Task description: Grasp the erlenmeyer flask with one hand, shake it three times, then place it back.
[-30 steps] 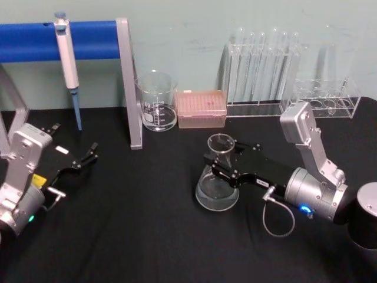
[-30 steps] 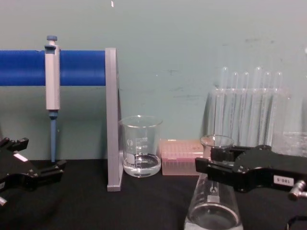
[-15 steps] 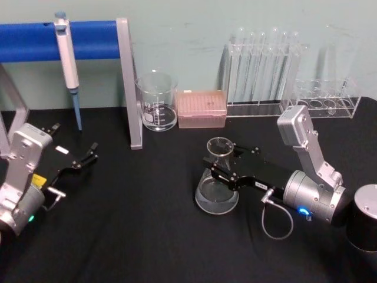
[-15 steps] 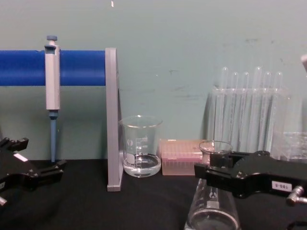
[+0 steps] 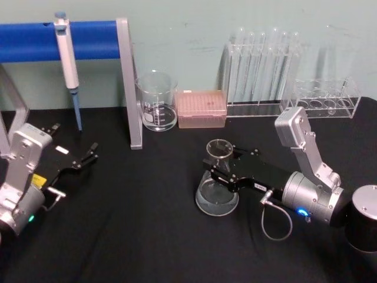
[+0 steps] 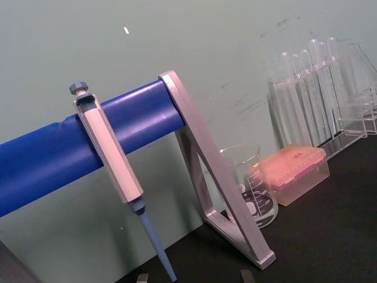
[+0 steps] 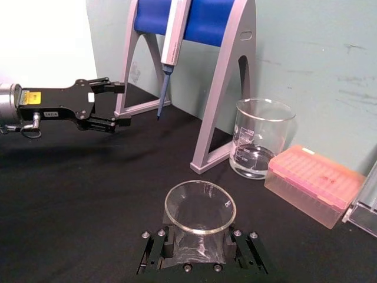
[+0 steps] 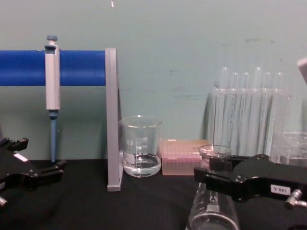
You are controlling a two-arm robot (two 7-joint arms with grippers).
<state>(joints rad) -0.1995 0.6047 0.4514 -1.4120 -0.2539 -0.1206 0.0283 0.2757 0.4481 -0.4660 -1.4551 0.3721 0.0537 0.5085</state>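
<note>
A black-covered counter is seen against a pale green wall, with a blue-barred pipette stand set along its back edge toward the left corner and a grey pipette hung upright from the bar. A clear rack of test tubes is placed along the back edge toward the right, with a lower clear rack beside it at the back right corner.

The right arm is stretched across the right half of the counter, and its right end effector is closed around the neck of the erlenmeyer flask, one black finger pressed to each side of the glass just under the flared rim. The flask is held upright near the middle of the counter, in front of the pink tip box; whether its base is touching the cloth cannot be told. In the right wrist view the round rim of the flask is framed between the two fingers.

The left end effector is parked near the left edge of the counter, its fingers parted and nothing held between them.

A glass beaker with a little clear liquid is placed at the back edge, between the stand's grey upright and the pink tip box.
</note>
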